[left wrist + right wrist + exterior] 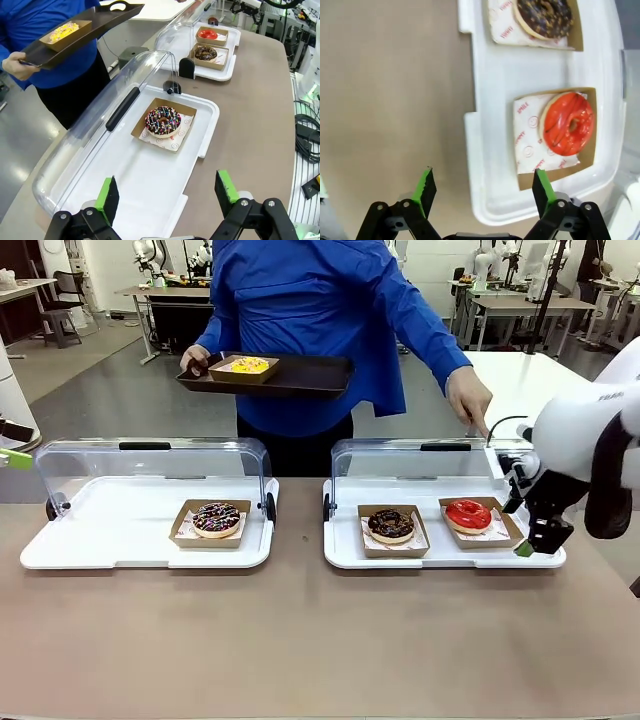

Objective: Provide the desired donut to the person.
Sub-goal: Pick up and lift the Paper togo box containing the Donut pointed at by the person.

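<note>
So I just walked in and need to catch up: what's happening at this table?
The person holds a dark tray carrying a yellow donut and points the other hand down toward the right display case, where a red donut and a chocolate donut sit. The right gripper hovers open near the red donut. The left gripper is open over the left case, holding nothing; its sprinkled donut is untouched.

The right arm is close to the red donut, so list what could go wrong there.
The person's hand points down just behind the red donut, near the right gripper; a reach might bump it.
The raised clear lid stands right behind the donut; the open gripper may knock it.
The donut lies in a shallow cardboard box; a careless pinch could smear its glaze.
</note>
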Tool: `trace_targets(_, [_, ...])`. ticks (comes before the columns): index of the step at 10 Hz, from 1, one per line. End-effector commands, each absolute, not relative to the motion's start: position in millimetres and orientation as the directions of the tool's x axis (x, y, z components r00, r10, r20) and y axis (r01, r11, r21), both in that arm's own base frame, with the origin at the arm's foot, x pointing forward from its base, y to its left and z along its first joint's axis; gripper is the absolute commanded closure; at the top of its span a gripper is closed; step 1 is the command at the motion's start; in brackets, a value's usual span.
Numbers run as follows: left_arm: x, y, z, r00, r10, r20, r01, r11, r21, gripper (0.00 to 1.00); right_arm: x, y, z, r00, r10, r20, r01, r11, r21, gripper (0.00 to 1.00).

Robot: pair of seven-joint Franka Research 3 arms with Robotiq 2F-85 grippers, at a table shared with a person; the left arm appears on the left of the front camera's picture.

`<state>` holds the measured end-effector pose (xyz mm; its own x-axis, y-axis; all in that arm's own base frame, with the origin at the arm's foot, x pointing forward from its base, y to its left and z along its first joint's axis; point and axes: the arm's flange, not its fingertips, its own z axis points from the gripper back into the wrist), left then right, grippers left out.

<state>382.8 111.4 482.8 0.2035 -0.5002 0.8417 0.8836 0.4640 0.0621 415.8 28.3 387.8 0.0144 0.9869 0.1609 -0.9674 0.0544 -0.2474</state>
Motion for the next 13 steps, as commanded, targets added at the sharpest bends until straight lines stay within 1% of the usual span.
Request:
trace_targets(1, [383,112,483,0.193,-0.485,0.853,0.884,0.463,0.063,0.00,444,31,355,-0.010,0.990,0.138,-0.958,0.030,-0.285,0.00])
trace_targets(2, [383,112,483,0.193,-0.485,0.853,0.884,0.463,0.063,0.00,454,28,350,-0.006,0.991,0.136,-0.957,0.034,-0.289,0.00])
trace_targets(4, [383,112,483,0.193,-0.485,0.853,0.884,0.463,0.063,0.00,469,19,349,0.041,0.995,0.088,-0.956,0.064,-0.287,0.00])
trace_targets(7, [383,112,483,0.193,-0.485,0.853,0.884,0.463,0.063,0.00,475,21,348,0.008,0.999,0.041,-0.963,0.019,-0.268,0.00])
trace_targets(8, [383,112,483,0.193,-0.485,0.853,0.884,0.463,0.063,0.00,480,19,344,0.014,1.000,0.025,-0.958,0.020,-0.286,0.00])
trace_targets(9, [383,112,483,0.193,-0.485,0.853,0.884,0.463,0.063,0.00,484,19,342,0.004,1.000,0.028,-0.960,0.012,-0.279,0.58])
trace_targets(10, [383,112,483,0.193,-0.485,0.853,0.884,0.463,0.063,0.00,484,19,340,0.003,1.000,0.016,-0.965,0.008,-0.264,0.58])
trace_targets(11, [383,112,483,0.193,-0.485,0.853,0.884,0.463,0.063,0.00,485,18,339,0.008,1.000,0.001,-0.960,0.008,-0.278,1.00])
trace_targets(12, [383,112,483,0.193,-0.485,0.853,0.884,0.463,0.063,0.00,486,17,334,0.013,1.000,-0.001,-0.961,0.013,-0.276,0.64])
trace_targets(13, [383,112,483,0.193,-0.485,0.853,0.884,0.463,0.063,0.00,486,18,329,0.002,1.000,-0.021,-0.967,-0.003,-0.256,1.00])
